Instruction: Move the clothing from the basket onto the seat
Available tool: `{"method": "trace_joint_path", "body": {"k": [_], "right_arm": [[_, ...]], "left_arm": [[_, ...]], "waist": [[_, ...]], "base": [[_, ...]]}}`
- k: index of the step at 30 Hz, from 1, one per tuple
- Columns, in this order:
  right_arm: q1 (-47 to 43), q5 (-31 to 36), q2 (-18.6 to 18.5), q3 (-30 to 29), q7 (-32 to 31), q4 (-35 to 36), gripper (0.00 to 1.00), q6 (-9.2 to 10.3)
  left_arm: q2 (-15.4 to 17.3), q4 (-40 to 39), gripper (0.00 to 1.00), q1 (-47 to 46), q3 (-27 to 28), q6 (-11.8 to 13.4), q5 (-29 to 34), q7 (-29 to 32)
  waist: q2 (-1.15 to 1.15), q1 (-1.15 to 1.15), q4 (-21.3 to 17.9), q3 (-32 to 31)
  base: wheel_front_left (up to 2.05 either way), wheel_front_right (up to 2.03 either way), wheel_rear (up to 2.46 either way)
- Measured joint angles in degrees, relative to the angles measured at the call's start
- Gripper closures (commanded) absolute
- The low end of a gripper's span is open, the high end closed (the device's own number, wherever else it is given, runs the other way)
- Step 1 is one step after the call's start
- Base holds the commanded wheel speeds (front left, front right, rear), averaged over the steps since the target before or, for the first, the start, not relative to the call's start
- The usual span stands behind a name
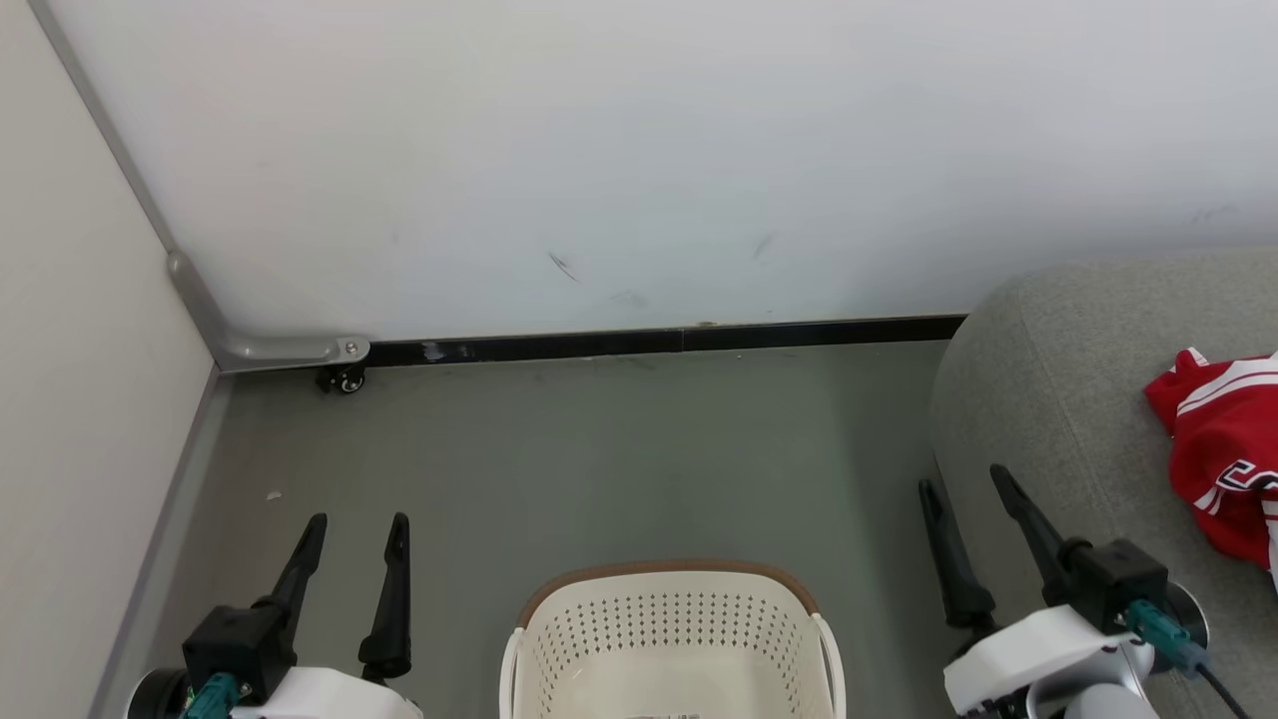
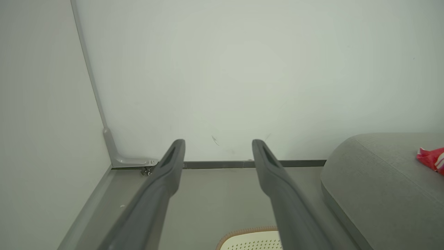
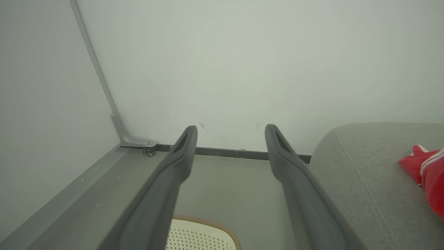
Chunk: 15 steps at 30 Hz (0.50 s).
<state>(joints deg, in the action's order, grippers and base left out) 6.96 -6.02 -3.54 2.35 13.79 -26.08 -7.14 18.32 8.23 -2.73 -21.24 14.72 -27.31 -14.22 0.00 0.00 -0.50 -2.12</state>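
Both pointing forward, left pincer (image 1: pixel 359 521) and right pincer (image 1: pixel 962 479) gape empty.

Clothing (image 1: pixel 1223 449) on seat (image 1: pixel 1048 399), basket (image 1: pixel 669 624) on floor (image 1: pixel 619 459)

right tool (image 3: pixel 231 129): two dark fingers spread wide apart
basket (image 3: pixel 199 238): near, on the floor, its brown rim showing
clothing (image 3: pixel 426 173): red, on the grey seat (image 3: pixel 360 180), right

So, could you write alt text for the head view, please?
Red-and-white clothing lies on the grey seat at right, while the cream basket at bottom centre on the floor looks empty in the part shown. The open, empty left gripper and right gripper flank the basket.
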Motion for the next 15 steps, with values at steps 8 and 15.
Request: {"method": "trace_joint_path", "body": {"k": [8,15], "right_arm": [[-4.01,0.49,0.53,-0.33,-0.77,1.58,0.0,0.0],[-5.82,0.6,0.75,-0.45,-1.29,3.83,0.0,0.0]], "left_arm": [[-0.57,0.05,0.0,1.81,0.86,0.67,0.4,0.0],[-1.04,-0.12,0.0,2.4,1.53,0.92,1.04,0.01]], "waist": [[0.0,0.0,-0.19,-1.14],[0.0,0.0,-0.18,-1.25]], "base": [[0.0,0.0,0.0],[0.0,0.0,0.0]]}}
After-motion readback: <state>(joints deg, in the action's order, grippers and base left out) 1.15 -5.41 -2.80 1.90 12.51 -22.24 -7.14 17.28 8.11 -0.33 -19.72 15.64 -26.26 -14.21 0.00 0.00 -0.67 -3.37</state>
